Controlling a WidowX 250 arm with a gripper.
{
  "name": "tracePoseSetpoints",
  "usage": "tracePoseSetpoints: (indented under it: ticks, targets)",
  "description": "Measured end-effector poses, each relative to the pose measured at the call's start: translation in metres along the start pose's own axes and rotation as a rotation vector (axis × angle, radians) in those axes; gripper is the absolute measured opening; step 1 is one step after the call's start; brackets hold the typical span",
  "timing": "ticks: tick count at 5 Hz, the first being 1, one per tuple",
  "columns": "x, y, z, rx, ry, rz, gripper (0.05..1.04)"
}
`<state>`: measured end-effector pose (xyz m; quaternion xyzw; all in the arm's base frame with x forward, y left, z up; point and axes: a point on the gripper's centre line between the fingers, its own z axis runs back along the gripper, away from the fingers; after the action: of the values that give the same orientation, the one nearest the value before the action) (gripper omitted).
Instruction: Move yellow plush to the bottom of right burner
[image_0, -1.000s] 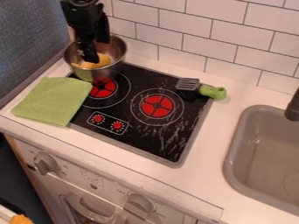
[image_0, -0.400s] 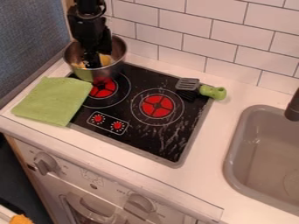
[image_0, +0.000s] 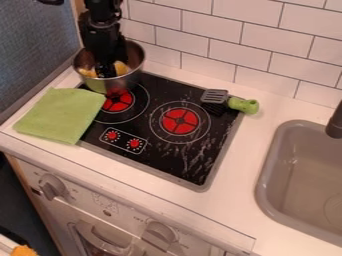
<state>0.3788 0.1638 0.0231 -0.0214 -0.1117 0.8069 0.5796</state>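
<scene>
My gripper (image_0: 105, 70) hangs down inside the steel pot (image_0: 137, 59) at the back left of the stove. The yellow plush (image_0: 121, 68) lies in the pot, with parts of it showing on both sides of the gripper and its middle hidden behind it. How the fingers stand around the plush cannot be made out. The right burner (image_0: 180, 121) is a red disc inside white rings on the black stovetop, with bare black surface below it.
A green cloth (image_0: 60, 115) lies left of the stovetop, partly over its edge. At the stove's back right corner rests a spatula (image_0: 215, 97) with a green handle (image_0: 243, 105). The grey sink (image_0: 266, 170) is at the right, the tiled wall behind.
The gripper has shifted slightly to the right and sits lower in the pot, over the middle of the plush. The pot, cloth and spatula have stayed put.
</scene>
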Motion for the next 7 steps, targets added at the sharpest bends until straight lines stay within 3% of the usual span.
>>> tracePoseSetpoints:
  ticks: [2, 3, 5, 7]
  targets:
    - [0.002, 0.000, 0.000, -0.004, -0.014, 0.020, 0.429]
    - [0.000, 0.002, -0.002, 0.002, -0.009, 0.019, 0.343]
    - [-0.001, 0.000, 0.000, -0.002, 0.001, 0.008, 0.326]
    - [-0.002, -0.019, 0.013, -0.058, 0.014, 0.005, 0.326]
